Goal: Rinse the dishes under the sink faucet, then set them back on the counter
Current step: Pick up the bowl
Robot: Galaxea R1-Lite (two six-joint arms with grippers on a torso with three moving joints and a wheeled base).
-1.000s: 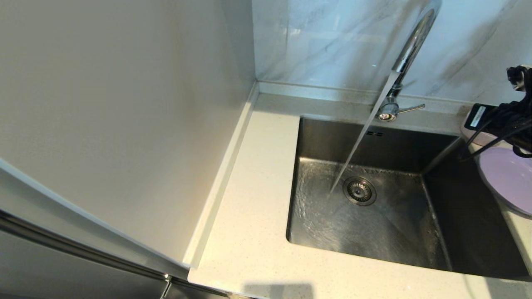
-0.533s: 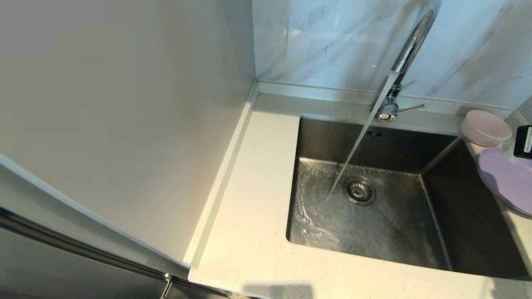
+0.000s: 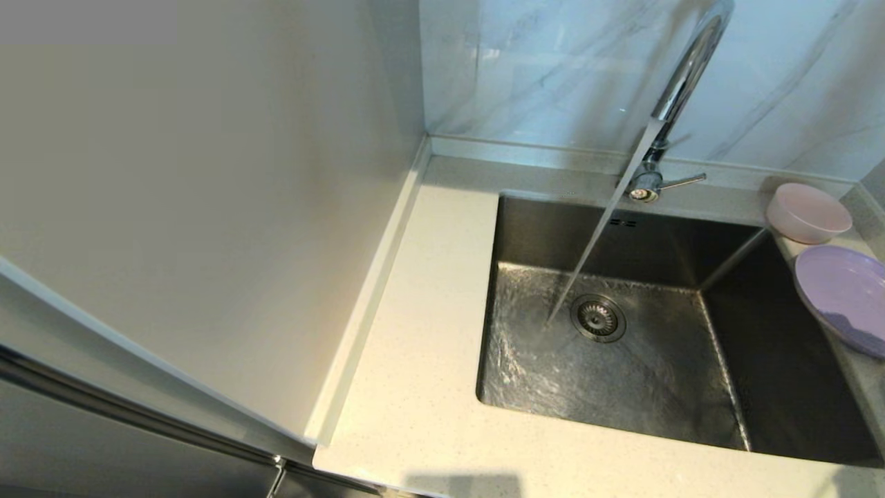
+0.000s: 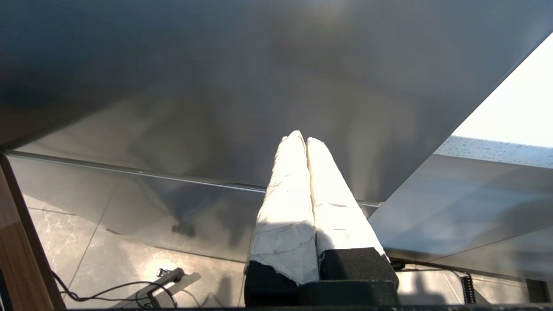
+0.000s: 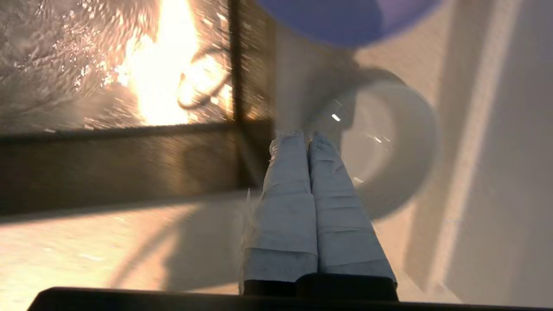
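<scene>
The pale pink bowl (image 3: 807, 212) stands on the counter (image 3: 429, 346) at the sink's far right corner, with the lilac plate (image 3: 845, 297) just in front of it, its edge over the basin. Water runs from the chrome faucet (image 3: 681, 83) into the steel sink (image 3: 622, 373) beside the drain (image 3: 598, 318). Neither gripper shows in the head view. My right gripper (image 5: 306, 136) is shut and empty, hovering clear of the bowl (image 5: 389, 147) and the plate (image 5: 345, 17). My left gripper (image 4: 301, 137) is shut, parked low in front of a steel cabinet front.
A pale wall panel (image 3: 207, 207) rises along the counter's left side. Marble-veined tiles (image 3: 553, 69) stand behind the faucet, whose lever (image 3: 681, 182) points right. The floor with cables (image 4: 129, 285) lies below the left arm.
The right arm, which stood over the bowl and plate a second ago, has drawn back to the right and out of the head view. Bowl and plate now lie fully uncovered. Water keeps running.
</scene>
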